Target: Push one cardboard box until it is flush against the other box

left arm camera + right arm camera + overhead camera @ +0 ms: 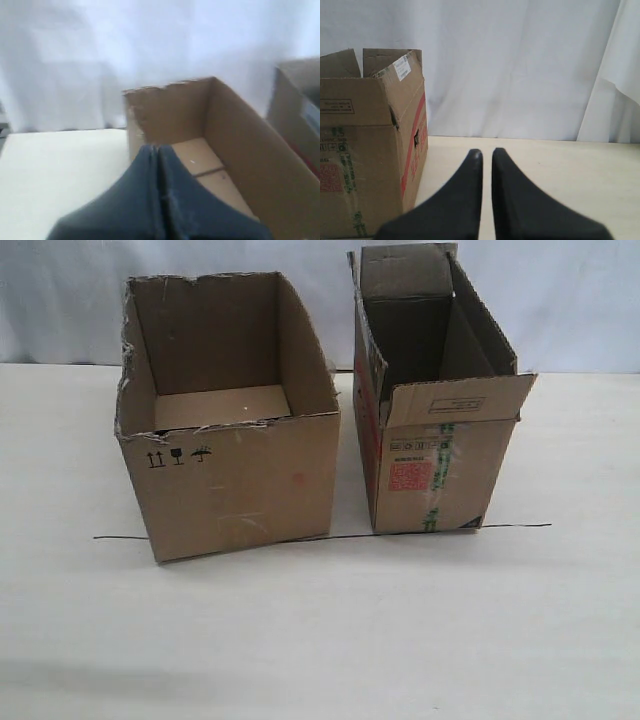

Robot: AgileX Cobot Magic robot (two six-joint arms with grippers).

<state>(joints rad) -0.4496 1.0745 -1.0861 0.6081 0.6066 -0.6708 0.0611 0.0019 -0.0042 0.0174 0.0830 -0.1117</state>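
Observation:
The wide flapless cardboard box (235, 490) with torn top edges and black symbols stands on the left of the exterior view. The other box (440, 470), taller with a red label and green-printed tape, stands to its right, and a narrow strip of table shows between them. Neither gripper appears in the exterior view. In the left wrist view my left gripper (157, 149) is shut, its fingers pressed together, by the wide box's (170, 110) near corner. My right gripper (487, 152) is shut with only a thin slit, holding nothing, beside the tall box (365, 150).
A thin black line (520, 527) runs across the pale table (320, 640) under the boxes' front edges. A white curtain (580, 300) hangs behind the table. Bare table lies in front of both boxes and to the right of the tall box.

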